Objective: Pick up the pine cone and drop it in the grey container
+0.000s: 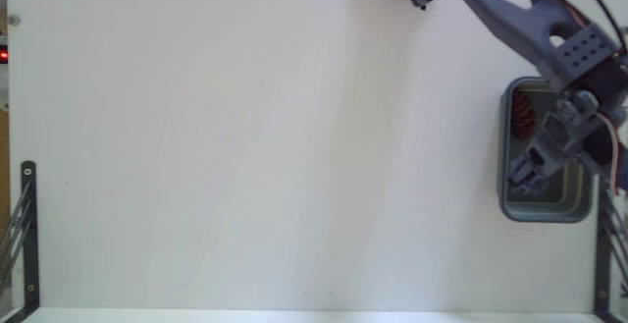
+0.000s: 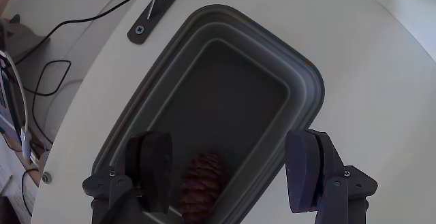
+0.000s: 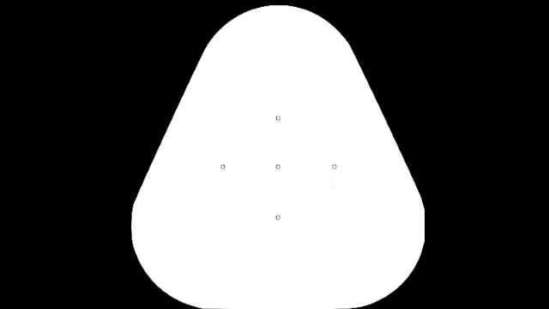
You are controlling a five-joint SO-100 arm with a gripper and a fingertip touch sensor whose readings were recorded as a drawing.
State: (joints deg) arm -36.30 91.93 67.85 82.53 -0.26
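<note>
your gripper (image 2: 231, 166) hung wide open and empty above the container (image 2: 310, 81). the cone (image 2: 202, 183) lay loose on the container floor, near the end under the gripper.

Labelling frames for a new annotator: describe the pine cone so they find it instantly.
On the white table, go to the grey container at the right edge in the fixed view, under the arm. The pine cone lies inside it, below the open gripper: the only reddish-brown, scaly thing there.
</note>
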